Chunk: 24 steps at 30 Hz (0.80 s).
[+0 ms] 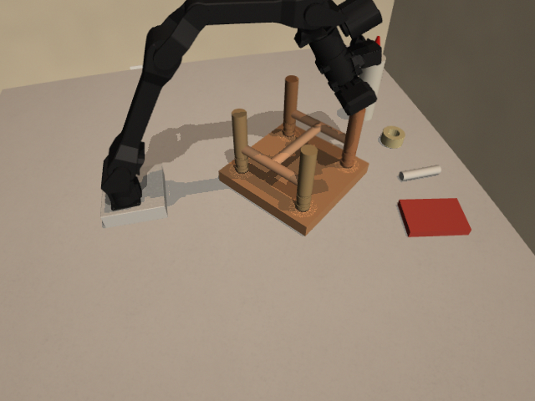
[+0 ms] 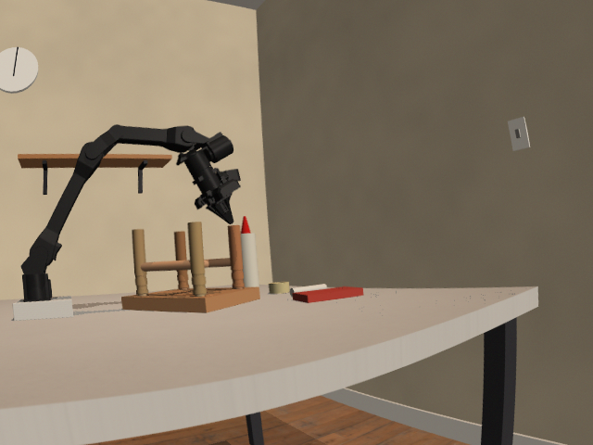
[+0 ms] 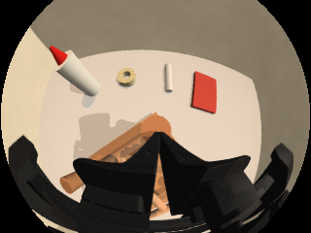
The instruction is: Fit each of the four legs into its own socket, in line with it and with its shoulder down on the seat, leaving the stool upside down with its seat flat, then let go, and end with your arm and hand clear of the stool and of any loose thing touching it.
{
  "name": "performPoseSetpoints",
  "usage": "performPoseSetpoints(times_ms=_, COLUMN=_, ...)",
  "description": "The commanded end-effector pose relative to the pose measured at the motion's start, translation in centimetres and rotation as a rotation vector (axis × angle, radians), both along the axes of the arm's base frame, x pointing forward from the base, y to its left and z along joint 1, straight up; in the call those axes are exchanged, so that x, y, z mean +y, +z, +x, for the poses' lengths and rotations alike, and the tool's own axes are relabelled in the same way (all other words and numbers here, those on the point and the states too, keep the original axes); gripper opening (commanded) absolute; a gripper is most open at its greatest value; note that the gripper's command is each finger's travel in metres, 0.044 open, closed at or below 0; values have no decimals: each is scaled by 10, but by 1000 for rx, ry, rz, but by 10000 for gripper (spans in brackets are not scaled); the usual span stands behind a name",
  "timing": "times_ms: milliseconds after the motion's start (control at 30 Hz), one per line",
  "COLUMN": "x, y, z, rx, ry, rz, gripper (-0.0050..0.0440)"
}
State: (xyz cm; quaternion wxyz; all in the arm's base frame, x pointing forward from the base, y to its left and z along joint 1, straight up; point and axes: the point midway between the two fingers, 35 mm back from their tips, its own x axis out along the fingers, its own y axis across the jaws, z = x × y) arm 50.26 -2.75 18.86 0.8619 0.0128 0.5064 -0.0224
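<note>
The arm [image 1: 246, 12] [image 2: 145, 135] is matte black, with chunky cylindrical joints.

Pale tabletop [image 1: 259, 311] [image 2: 287, 345] [image 3: 146, 104] spanning top view's frame; seat [image 1: 267, 200] [image 2: 165, 303] lying flat at centre, red block [image 1: 434, 216] [image 2: 328, 294] [image 3: 204, 92] resting at right.

From my station I see the seat [image 1: 333, 190] [image 2: 165, 303] in warm orange-brown, with speckled rings around the feet of its legs. The two near-left legs, one being the nearest leg [image 1: 306, 179] [image 2: 196, 259], look olive-tan; the far-right leg [image 1: 354, 138] [image 2: 234, 256] is redder brown. My arm [image 1: 149, 93] [image 2: 71, 196] is black. Far right, a white bottle [image 1: 372, 83] [image 2: 249, 260] [image 3: 79, 75] wears a bright red tip [image 1: 378, 41] [image 2: 246, 224] [image 3: 57, 54]. To the right, I see a yellowish ring [image 1: 385, 139] [image 2: 279, 289] [image 3: 120, 80] and a plain red slab [image 1: 434, 216] [image 2: 328, 294] [image 3: 204, 92].
</note>
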Motion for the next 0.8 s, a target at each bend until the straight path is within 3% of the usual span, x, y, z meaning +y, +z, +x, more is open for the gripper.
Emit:
performPoseSetpoints(times_ms=0, x=0, y=0, z=-2, rx=-8, ry=-2, rz=3, gripper=0)
performPoseSetpoints(times_ms=767, x=0, y=-12, z=-1, rx=-8, ry=-2, rz=3, gripper=0)
